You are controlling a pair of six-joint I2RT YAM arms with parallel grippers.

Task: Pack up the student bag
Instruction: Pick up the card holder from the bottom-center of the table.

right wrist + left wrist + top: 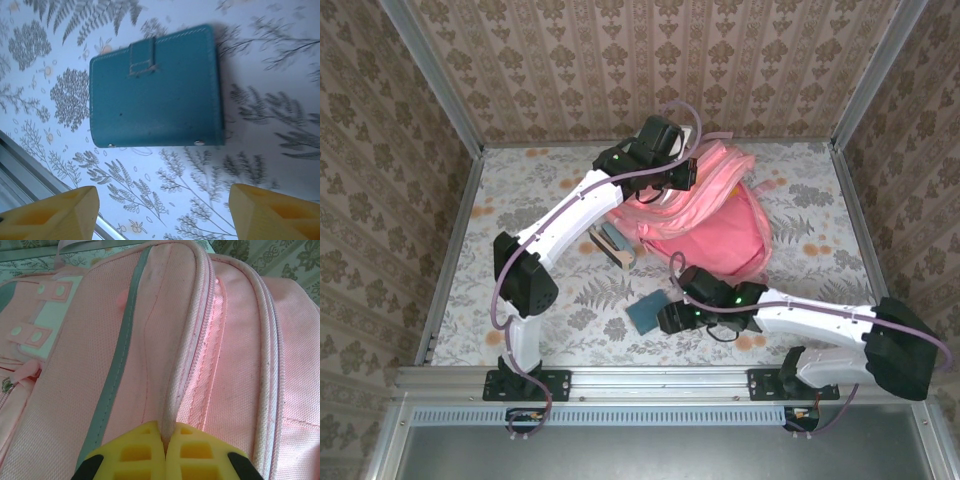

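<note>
The big soft pink woven-fabric backpack [720, 235] sits, its upper part held raised, at the far middle of the fern-print table [520, 200], long axis roughly near-to-far. A grey strip and corded zip ridges run along it. The left gripper [166, 432] is pinched tight on one ridge. The right gripper [162, 195] hangs spread wide over a flat teal stitched leathery wallet [155, 87], not touching it.

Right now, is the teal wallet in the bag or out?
Out: the teal wallet lies closed on the table, below the open right gripper, outside the student bag.
</note>
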